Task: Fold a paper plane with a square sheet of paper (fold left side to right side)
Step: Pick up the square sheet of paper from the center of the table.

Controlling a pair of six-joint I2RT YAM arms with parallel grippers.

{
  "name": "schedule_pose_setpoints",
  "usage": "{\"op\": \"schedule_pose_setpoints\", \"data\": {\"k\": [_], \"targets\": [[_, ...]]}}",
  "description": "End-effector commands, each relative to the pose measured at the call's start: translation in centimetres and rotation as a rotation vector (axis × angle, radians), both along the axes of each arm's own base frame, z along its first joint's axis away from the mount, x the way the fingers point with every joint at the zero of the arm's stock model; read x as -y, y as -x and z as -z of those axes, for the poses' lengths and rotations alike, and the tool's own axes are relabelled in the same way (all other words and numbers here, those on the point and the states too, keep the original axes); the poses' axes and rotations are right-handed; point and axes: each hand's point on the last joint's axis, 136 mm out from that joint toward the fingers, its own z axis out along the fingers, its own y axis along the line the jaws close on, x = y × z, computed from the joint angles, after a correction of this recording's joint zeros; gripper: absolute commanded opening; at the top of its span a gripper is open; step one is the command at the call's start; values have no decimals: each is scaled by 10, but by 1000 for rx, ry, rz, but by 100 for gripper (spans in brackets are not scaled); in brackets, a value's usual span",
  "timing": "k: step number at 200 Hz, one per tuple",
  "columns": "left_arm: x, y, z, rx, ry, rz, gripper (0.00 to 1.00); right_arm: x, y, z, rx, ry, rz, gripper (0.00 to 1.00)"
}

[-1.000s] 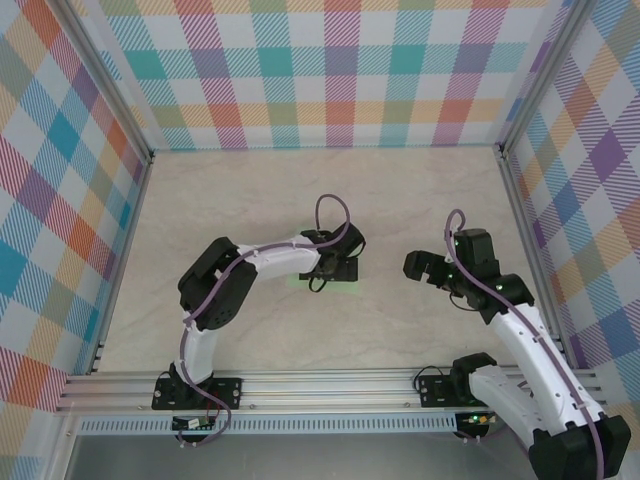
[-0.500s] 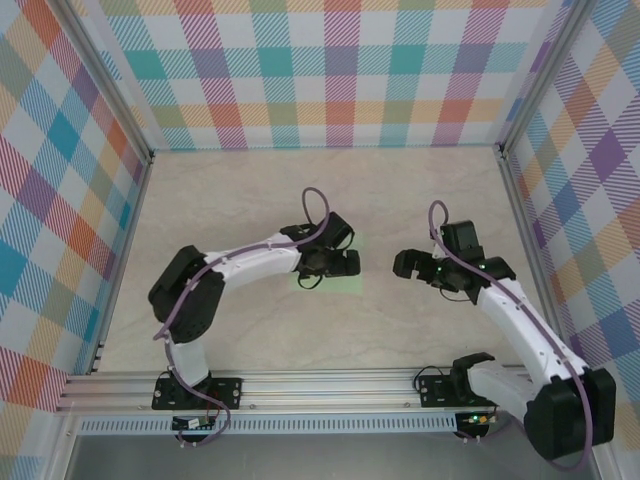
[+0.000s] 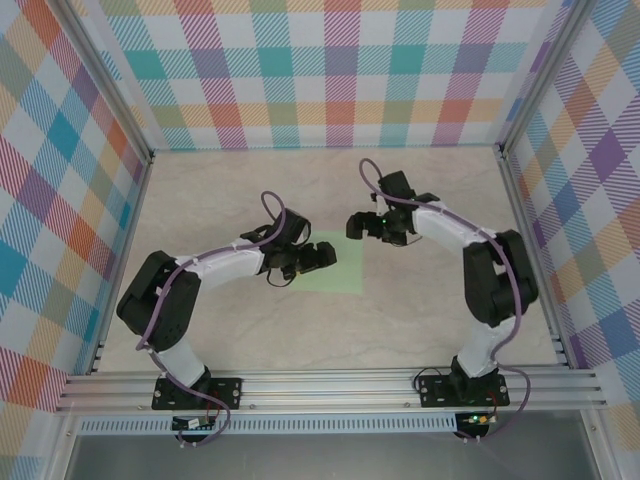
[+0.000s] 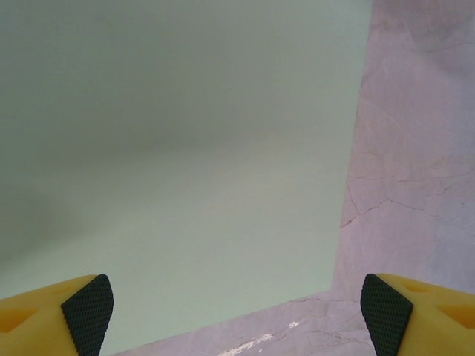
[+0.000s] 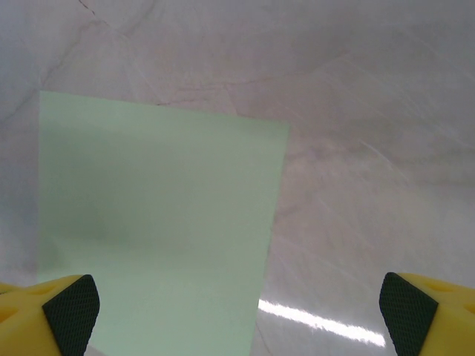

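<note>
Square sheet of paper (image 3: pixel 342 276): flat on counter (image 3: pixel 200 200), seemingly unfolded. Left fingers (image 4: pixel 87 311) parted above it; right fingers (image 5: pixel 70 308) parted nearby.

We note square sheet of paper (image 5: pixel 163 222): thin, matt, smooth. Tabletop (image 5: pixel 356 185): marbled, faintly glossy. Frame rail (image 3: pixel 330 385): bare metal.

Beige table (image 3: pixel 220 190) — flat green sheet (image 3: pixel 342 276)

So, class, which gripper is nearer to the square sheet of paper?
Left. The left gripper hangs directly over the left part of the square sheet of paper, close above it. The right gripper is off to the side, by the sheet's far right corner.
</note>
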Motion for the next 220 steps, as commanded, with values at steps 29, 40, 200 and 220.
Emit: {"op": "schedule_pose_setpoints", "data": {"k": [29, 40, 200, 220], "targets": [[-16, 6, 32, -61, -48, -19, 89, -28, -26, 30, -26, 91, -44, 100], [-17, 8, 38, -77, -55, -20, 89, -29, -29, 35, -31, 119, -43, 100], [-24, 17, 61, -123, -88, -27, 88, -70, 29, 51, -132, 106, -177, 87], [-23, 17, 57, -109, -77, -26, 88, -72, 33, 47, -138, 91, -194, 78]]}}
